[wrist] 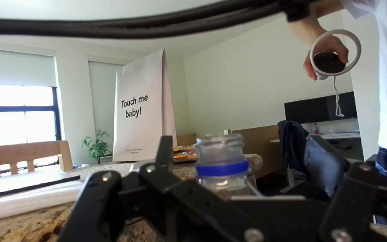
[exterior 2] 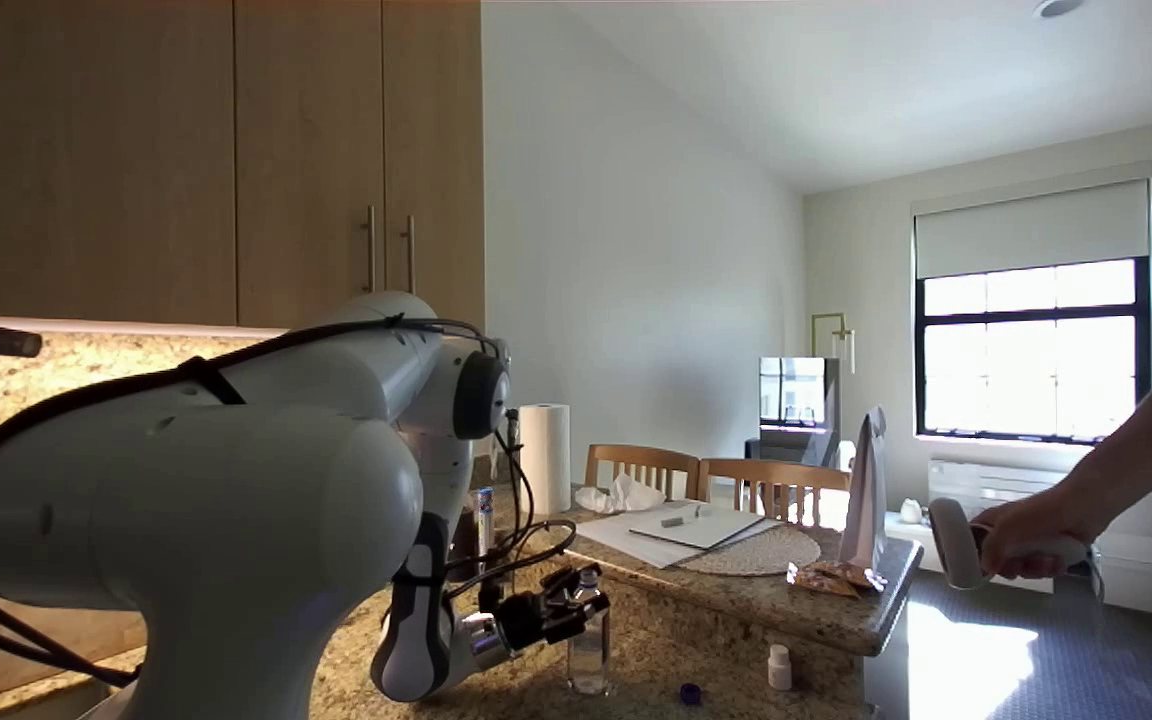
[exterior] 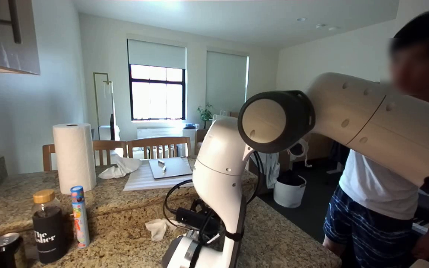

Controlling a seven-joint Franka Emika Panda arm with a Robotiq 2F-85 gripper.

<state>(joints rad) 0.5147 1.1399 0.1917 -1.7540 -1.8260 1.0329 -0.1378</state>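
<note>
The gripper (wrist: 241, 153) is spread wide, nothing being grasped; the clear bottle (exterior 2: 589, 658), standing on the counter (exterior: 274, 240), is seen between its jaws. Lining-up is judged to be in hand; next, careful centring is called for. "Touch me baby!" is printed on the paper bag (wrist: 143, 124); on the dark bottle (exterior: 48, 242), "The … sher".

Clear bottle (wrist: 222, 168): lower part hidden behind the gripper (wrist: 242, 154) in the wrist view
Person's face (exterior: 415, 69): blurred
Dark can (exterior: 9, 250): base cut off by the bottom edge
White bottle (exterior 2: 779, 668): any print seems too small to read
</note>
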